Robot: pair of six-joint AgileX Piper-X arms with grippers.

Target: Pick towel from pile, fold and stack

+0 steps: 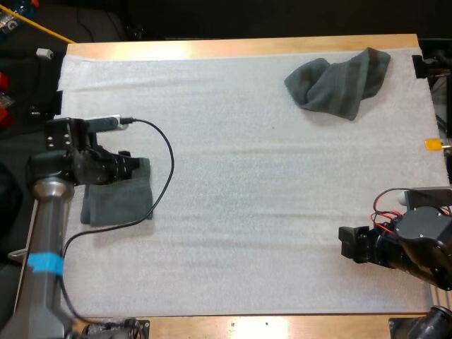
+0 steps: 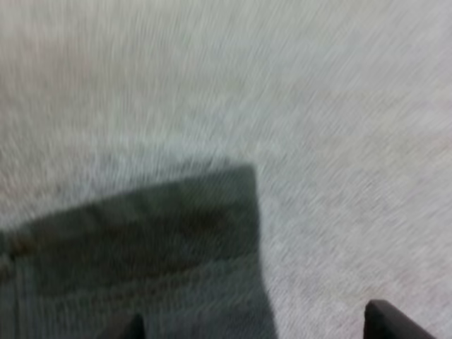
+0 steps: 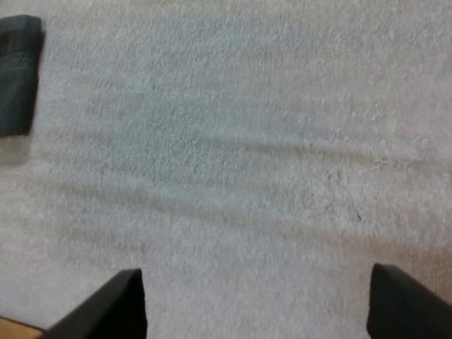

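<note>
Item one: a white mat (image 1: 247, 212), which covered nearly the whole top of the wooden table (image 1: 212, 48). Item two: a folded towel (image 1: 119, 201), dark grey-green, which lay flat near the mat's left edge, roughly square, with one squared corner and a layered edge plain in the left wrist view. Item three: a crumpled towel (image 1: 339, 85) of the same colour, bunched in a loose heap at the mat's far right corner, well apart from the folded one. Item four: the left gripper (image 1: 134, 166), which hung over the far edge of the folded towel. Its fingers (image 2: 392, 319) stood wide apart, one above the cloth and the other above bare mat just beside the towel's corner. Whether either fingertip touched the cloth I could not tell. Item five: the right gripper (image 1: 346, 244), at the near right of the mat, over bare mat and well apart from both towels. Its fingers (image 3: 120, 304) were likewise spread wide, gripping no cloth, and the folded towel appeared far off across the mat in the right wrist view.
</note>
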